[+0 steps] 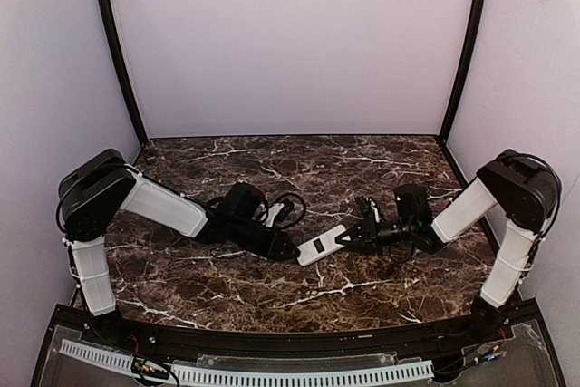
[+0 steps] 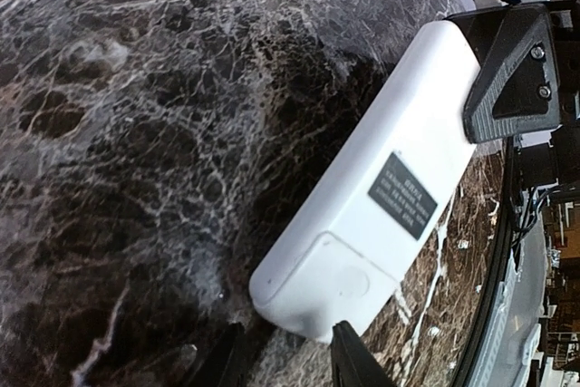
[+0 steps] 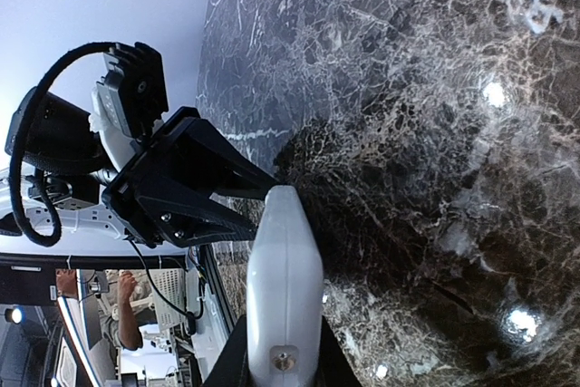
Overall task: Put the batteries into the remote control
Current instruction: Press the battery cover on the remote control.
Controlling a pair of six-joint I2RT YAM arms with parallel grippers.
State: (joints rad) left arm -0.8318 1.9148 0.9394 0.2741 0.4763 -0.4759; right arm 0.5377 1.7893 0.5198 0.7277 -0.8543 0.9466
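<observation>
Remote control: the remote control [image 1: 322, 245] is at mid-table between the two arms, white back up and red face hidden. Its length runs from one gripper to the other.
Battery cover: in the left wrist view the cover plate [image 2: 331, 278] looks seated over the near end of the back, below the dark label [image 2: 402, 197]. No recess shows open.
Batteries: in none of the views, so I cannot say where they lie.
Right gripper: the right gripper [image 1: 349, 238] is closed on the remote's label-side end, with one black finger [image 2: 512, 70] lying flat against the white back.
Left gripper: the left gripper [image 1: 288, 247] has its jaws spread to about the remote's width, with the fingertips flanking the cover end. One tip seems to touch a corner and the other stands just apart. Whether it grips, I cannot tell.
Height: a shadow on the marble table [image 1: 227, 296] suggests the remote is held just clear of it, though this is not certain.
Step in hand: most likely getting the cover off, with the right arm as the vice.
Doing it well: the right clamp should stay off the cover so it can slide freely. The left tip should press on the cover's round dimple and push along the length rather than pry. Staying low gives a loosened cover only a short drop.
Risk: held at one end only, the remote may pivot in the pinch under a sideways push.
</observation>
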